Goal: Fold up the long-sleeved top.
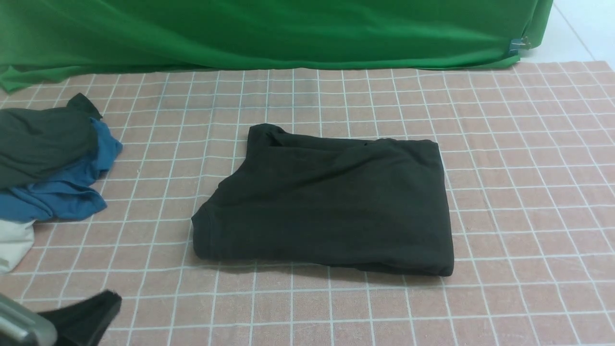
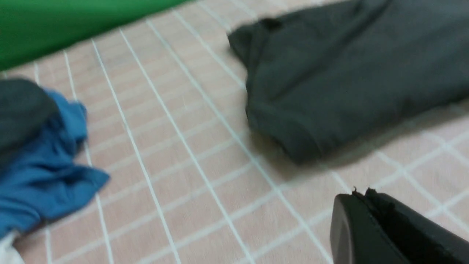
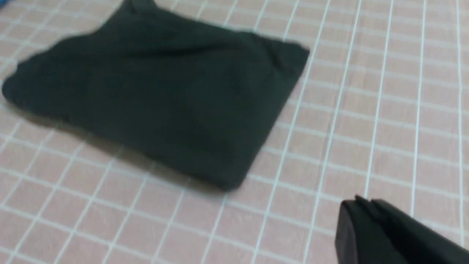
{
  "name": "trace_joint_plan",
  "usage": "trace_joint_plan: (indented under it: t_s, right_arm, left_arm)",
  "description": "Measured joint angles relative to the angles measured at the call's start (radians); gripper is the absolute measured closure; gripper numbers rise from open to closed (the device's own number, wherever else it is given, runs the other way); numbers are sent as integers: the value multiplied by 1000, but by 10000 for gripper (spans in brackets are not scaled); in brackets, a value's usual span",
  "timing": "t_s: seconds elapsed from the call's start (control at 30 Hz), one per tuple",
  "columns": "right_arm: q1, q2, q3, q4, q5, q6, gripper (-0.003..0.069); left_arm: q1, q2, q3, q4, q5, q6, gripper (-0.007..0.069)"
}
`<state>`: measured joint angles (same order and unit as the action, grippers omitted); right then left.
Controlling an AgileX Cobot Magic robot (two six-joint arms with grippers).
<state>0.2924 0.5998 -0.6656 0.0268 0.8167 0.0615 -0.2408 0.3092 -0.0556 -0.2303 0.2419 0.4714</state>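
The long-sleeved top [image 1: 331, 202] lies in the middle of the checked cloth, folded into a black rectangle with the ribbed neckline at its left end. It also shows in the left wrist view as a dark folded bundle [image 2: 340, 80] and in the right wrist view [image 3: 157, 99]. My left gripper [image 1: 103, 305] pokes in at the bottom left corner, apart from the top. Its jaws [image 2: 361, 194] are pressed together with nothing between them. My right gripper [image 3: 361, 203] is shut and empty too, hovering off the top's near right corner; it is out of the front view.
A heap of garments sits at the left edge: a dark grey-green one [image 1: 43, 139] over a blue one [image 1: 67, 187], with a white piece [image 1: 14, 245] below. A green backdrop [image 1: 269, 33] hangs along the far side. The pink checked cloth [image 1: 528, 192] covers the table.
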Motion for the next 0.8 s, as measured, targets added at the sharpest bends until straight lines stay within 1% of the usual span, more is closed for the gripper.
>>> trace_joint_plan:
  t_s: [0.2,0.8]
  right_arm:
    - [0,0,2,0,27,0,603]
    - [0,0,2,0,30,0,557]
  left_arm:
    - [0,0,49,8,-22,19,606]
    - [0,0,52,16,-25,27,606]
